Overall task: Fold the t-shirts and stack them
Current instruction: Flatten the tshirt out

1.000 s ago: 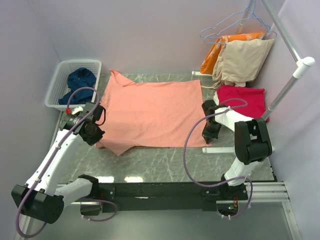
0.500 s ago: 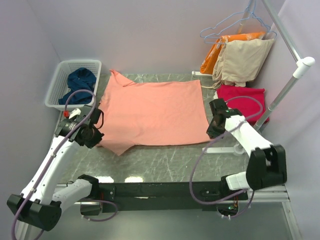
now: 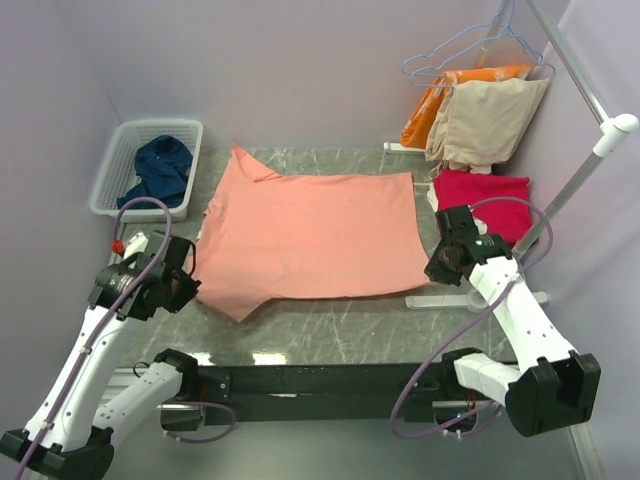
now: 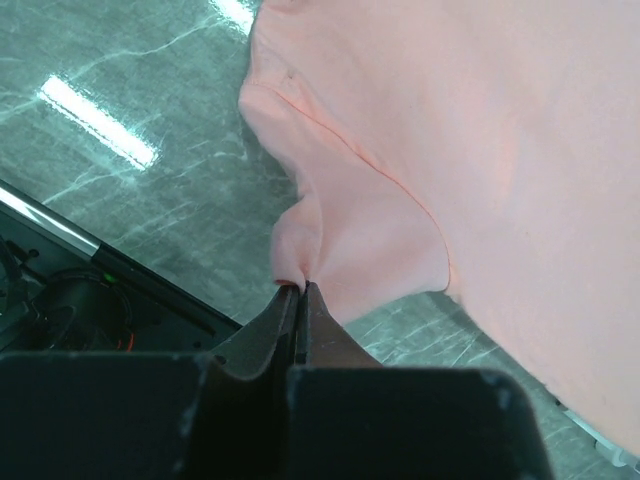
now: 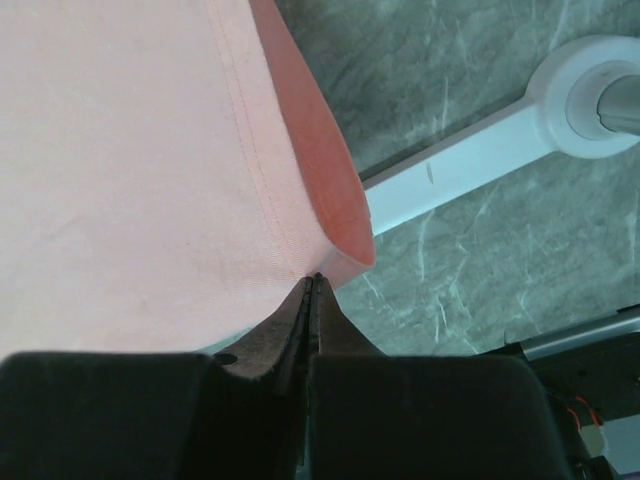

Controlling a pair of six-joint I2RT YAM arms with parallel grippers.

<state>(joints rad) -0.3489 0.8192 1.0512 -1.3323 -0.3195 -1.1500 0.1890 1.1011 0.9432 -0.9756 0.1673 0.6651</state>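
The salmon-pink t-shirt (image 3: 310, 235) hangs stretched above the marble table, held at both near corners. My left gripper (image 3: 186, 287) is shut on its near left sleeve; the wrist view shows the pinched cloth (image 4: 330, 235) at my closed jaws (image 4: 300, 290). My right gripper (image 3: 437, 270) is shut on the near right hem corner (image 5: 300, 200), jaws closed (image 5: 313, 280). The crimson-red t-shirt (image 3: 485, 200) lies folded at the right. The navy-blue t-shirt (image 3: 160, 168) sits crumpled in the basket.
A white basket (image 3: 125, 150) stands at the back left. A white rack base (image 3: 455, 298) and slanted pole (image 3: 585, 160) stand at the right, with orange and beige garments (image 3: 480, 115) on hangers at the back right. The rack foot shows in the right wrist view (image 5: 590, 95).
Both grippers have risen, the right much more than the left, with the pink shirt, lifting and stretching it. Its far edge and collar have slid nearer.
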